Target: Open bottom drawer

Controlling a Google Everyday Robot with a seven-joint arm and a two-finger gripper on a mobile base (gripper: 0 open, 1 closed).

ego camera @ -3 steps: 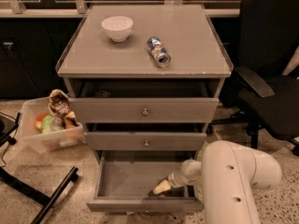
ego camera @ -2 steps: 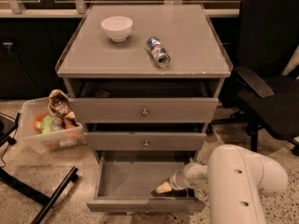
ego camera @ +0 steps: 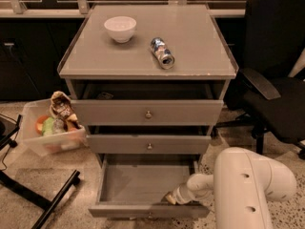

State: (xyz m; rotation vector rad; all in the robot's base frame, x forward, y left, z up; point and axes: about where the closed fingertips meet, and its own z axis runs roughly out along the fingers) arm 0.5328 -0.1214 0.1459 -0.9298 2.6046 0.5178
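Finds the bottom drawer [ego camera: 136, 182] pulled well out at the foot of the grey cabinet [ego camera: 147, 68], with its plain grey floor bare and its front panel nearest the camera, so judges the opening all but done. Sees the gripper [ego camera: 172, 198] down inside that drawer at its near right corner, just behind the front panel, on the end of the white arm [ego camera: 248, 185] that reaches in from the right. Judges it placed there to bear on the panel from behind and draw the drawer out, not to pinch anything. Cannot tell whether the claw is open or closed. Notes the middle drawer [ego camera: 149, 144] and top drawer [ego camera: 147, 112] above, left alone, and a white bowl [ego camera: 120, 28] and a can [ego camera: 162, 52] lying on its side on the cabinet top, well apart from the work. Against a second ago, puts the gripper a little nearer and further right within the drawer. Puts the arm's bulk further right too, while the drawer front seems to sit about where it was.
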